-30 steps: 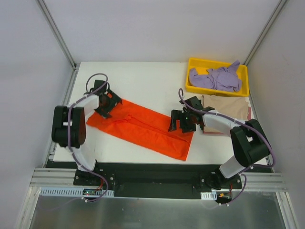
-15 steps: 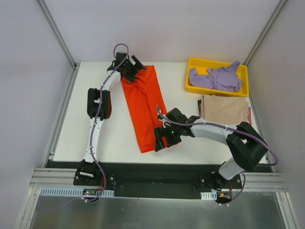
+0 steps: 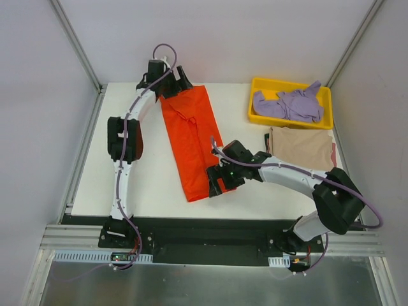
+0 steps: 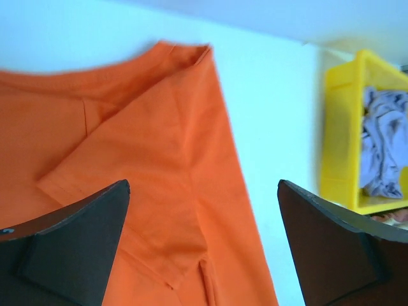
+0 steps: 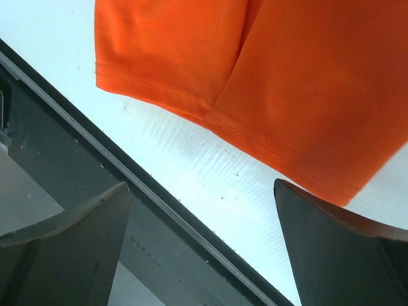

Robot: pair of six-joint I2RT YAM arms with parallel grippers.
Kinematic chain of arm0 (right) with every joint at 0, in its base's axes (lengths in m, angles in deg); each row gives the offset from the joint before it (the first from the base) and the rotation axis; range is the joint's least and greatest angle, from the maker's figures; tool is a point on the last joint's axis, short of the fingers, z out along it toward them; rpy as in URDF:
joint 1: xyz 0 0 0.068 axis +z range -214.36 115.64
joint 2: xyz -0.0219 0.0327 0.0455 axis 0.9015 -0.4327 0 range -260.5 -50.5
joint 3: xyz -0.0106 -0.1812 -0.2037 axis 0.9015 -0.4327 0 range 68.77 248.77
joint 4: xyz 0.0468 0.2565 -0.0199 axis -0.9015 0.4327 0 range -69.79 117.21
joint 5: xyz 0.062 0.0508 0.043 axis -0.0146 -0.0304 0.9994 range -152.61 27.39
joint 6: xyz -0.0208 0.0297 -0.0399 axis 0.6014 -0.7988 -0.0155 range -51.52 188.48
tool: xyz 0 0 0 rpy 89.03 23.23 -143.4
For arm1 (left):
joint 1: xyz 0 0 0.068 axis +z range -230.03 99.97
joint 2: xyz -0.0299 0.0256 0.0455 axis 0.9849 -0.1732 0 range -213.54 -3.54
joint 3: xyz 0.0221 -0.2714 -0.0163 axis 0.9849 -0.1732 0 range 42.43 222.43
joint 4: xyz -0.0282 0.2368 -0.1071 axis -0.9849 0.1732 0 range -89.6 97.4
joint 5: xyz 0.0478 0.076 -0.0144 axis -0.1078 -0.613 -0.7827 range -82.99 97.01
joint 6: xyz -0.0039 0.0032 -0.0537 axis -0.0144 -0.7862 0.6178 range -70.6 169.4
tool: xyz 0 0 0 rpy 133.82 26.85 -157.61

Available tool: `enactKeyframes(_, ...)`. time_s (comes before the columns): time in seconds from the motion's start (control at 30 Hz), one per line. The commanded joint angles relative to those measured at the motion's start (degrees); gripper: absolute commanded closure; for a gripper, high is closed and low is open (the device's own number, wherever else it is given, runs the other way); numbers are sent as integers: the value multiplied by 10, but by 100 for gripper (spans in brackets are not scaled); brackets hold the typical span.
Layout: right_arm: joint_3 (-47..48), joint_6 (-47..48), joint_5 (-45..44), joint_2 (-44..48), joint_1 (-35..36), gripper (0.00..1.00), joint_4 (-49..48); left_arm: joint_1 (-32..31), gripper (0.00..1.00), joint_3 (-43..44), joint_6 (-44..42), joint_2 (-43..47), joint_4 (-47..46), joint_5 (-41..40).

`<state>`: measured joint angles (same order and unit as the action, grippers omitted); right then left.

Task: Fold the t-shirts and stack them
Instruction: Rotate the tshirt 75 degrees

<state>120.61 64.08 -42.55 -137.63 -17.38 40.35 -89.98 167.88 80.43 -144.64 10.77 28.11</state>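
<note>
The orange-red t-shirt lies folded into a long strip, running from the far middle of the table to the near middle. My left gripper is open just above the strip's far end; its wrist view shows the shirt below the spread fingers. My right gripper is open over the strip's near end; its wrist view shows the hem and bare table. The tan-beige t-shirt lies folded at the right. The lavender-purple t-shirt lies crumpled in the yellow tray.
The tray stands at the far right corner and shows in the left wrist view. The table's near edge and black rail lie just under my right gripper. Grey walls enclose the table on three sides.
The orange-red strip has swung from a diagonal across the table to nearly front-to-back. My left arm reached to the far edge and my right gripper moved to the near edge; both now stand open.
</note>
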Motion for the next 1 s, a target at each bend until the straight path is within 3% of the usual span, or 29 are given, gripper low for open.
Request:
enactKeyframes(0.0, 7, -7, -46, 49, -5, 4, 1, 3, 1, 8, -67, 102, -2, 24)
enactKeyframes(0.27, -44, -70, -70, 97, -62, 4, -33, -37, 1, -57, -16, 93, 1, 173)
enactKeyframes(0.5, -103, -90, -55, 142, -104, 4, -57, -59, 1, -126, -15, 51, 2, 144)
enactKeyframes(0.63, -120, -87, -51, 144, -105, 4, -65, -58, 1, -114, -33, 17, 35, 122)
enactKeyframes(0.8, -117, -76, -56, 127, -105, 4, -70, -51, 1, -108, -55, -4, 51, 148)
enactKeyframes(0.97, -114, -77, -101, 140, -106, 4, -62, -55, 1, -107, -94, 22, 52, 226)
